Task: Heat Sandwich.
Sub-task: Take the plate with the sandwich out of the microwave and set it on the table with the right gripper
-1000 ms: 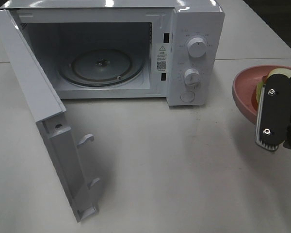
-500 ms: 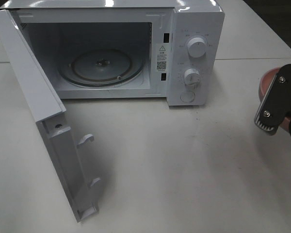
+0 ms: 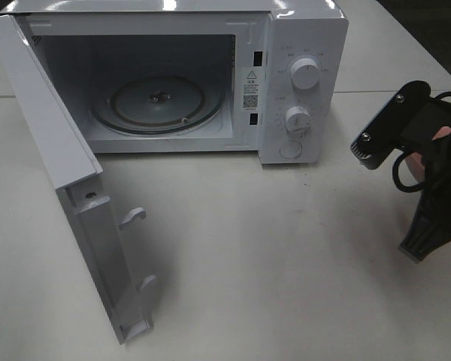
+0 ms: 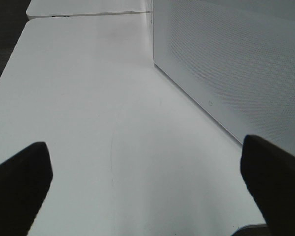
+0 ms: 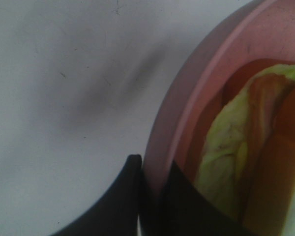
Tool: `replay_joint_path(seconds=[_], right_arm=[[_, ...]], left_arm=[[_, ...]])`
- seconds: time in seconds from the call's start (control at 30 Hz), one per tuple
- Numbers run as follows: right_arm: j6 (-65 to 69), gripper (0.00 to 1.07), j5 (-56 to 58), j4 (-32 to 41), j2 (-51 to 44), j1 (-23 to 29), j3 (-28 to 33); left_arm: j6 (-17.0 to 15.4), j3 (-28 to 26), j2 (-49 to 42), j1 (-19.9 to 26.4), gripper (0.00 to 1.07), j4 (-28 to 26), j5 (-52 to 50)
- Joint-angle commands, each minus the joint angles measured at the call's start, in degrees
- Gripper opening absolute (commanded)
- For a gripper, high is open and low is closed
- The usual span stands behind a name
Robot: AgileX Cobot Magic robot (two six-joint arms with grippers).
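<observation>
In the right wrist view the sandwich (image 5: 236, 147), with orange-brown crust and pale yellowish-green filling, lies on a round pink plate (image 5: 187, 118). My right gripper (image 5: 152, 196) is shut on that plate's rim, one finger outside and one inside. In the high view the right gripper (image 3: 395, 131) hovers tilted to the right of the microwave (image 3: 304, 45), and its black body hides nearly all of the plate and the sandwich. My left gripper (image 4: 147, 191) shows only in its wrist view. It is open and empty over bare table beside the microwave's side wall (image 4: 236, 64).
The microwave's door (image 3: 68, 173) stands swung wide open to the left, reaching toward the table's front. The glass turntable (image 3: 158, 101) inside carries nothing. Two knobs (image 3: 306, 74) sit on the right panel. White table (image 3: 270, 248) lies in front of the oven.
The right gripper has moved left and away from the table's front with the plate, tilting as it went. The plate, visible at the right edge before, is now hidden behind the gripper.
</observation>
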Motion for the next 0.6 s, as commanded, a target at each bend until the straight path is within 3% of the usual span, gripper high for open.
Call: replay_joint_path(seconds=[0.03, 0.3, 0.6], right_arm=[[4.3, 0.00, 1.8, -2.5, 1.9, -0.2, -1.1], [8.7, 0.00, 3.8, -2.9, 6.0, -0.7, -3.7], [9.1, 0.00, 4.0, -3.4, 7.7, -5.6, -4.8]], left_arm=[[-0.2, 0.1, -1.4, 0.1, 1.03, -0.2, -0.4], [-0.2, 0.1, -1.4, 0.1, 1.03, -0.2, -0.4], [-0.2, 0.1, -1.4, 0.1, 1.03, -0.2, -0.4]])
